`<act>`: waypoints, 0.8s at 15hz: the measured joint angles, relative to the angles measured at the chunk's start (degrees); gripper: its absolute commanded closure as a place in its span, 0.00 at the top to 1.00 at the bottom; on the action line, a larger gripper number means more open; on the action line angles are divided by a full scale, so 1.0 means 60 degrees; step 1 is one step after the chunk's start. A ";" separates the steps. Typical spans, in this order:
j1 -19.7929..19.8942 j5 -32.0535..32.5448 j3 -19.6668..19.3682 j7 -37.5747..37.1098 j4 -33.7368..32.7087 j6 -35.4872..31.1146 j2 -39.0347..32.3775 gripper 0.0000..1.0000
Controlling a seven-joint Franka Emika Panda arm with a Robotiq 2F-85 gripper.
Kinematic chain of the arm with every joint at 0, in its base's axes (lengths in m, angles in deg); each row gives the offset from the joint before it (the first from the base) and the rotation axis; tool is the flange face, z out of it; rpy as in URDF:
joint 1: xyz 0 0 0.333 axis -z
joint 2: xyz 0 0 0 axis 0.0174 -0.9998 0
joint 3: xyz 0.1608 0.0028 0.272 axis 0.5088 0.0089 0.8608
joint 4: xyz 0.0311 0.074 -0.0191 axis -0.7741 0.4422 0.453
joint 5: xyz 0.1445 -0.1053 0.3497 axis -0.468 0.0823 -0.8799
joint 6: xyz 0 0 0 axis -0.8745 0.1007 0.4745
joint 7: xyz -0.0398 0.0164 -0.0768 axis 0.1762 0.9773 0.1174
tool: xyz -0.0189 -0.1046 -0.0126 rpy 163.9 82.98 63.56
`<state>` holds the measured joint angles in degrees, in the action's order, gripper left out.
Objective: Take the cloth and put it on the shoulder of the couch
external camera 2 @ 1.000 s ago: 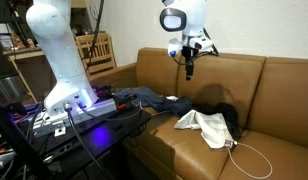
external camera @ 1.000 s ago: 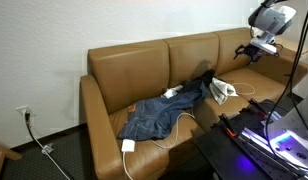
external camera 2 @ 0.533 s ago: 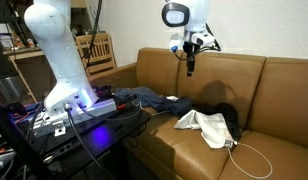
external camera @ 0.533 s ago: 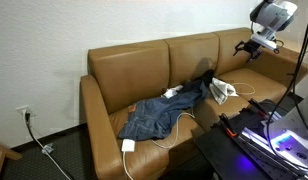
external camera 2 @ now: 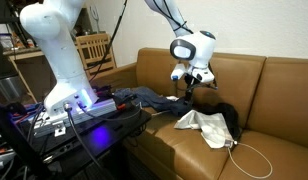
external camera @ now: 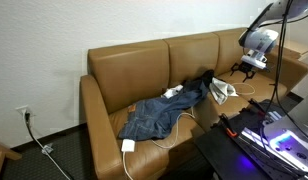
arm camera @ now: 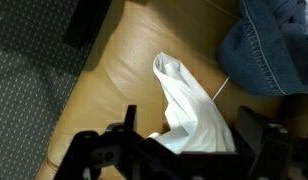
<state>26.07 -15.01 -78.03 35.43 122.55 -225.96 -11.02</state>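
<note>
one hand (external camera 2: 187, 88), jaws spread wide and empty, hangs above the couch seat (external camera 2: 182, 150). the cloth (arm camera: 189, 105) lies on that seat directly below, beside the denim garment (arm camera: 274, 45), its long axis running across the closing line. judgement: a straight descent should straddle it.

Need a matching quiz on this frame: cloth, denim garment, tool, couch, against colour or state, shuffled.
Things:
1. cloth
2. denim garment
3. tool
4. couch

Colour or state:
a. tan-brown leather
b. open, hovering above the seat
c. white, crumpled on the seat
d. dark blue, spread across the seat

Pairs: 1-c, 2-d, 3-b, 4-a
</note>
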 measured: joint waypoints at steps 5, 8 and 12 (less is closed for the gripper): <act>0.0662 -0.0001 0.0655 0.0057 -0.0935 -0.0030 -0.1062 1.00; 0.0712 -0.0001 0.0700 0.0059 -0.1025 -0.0030 -0.1111 1.00; 0.0700 0.0067 0.0724 -0.0268 -0.1110 -0.0271 -0.1305 1.00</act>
<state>30.27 -14.60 -73.68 33.82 115.89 -227.59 -18.85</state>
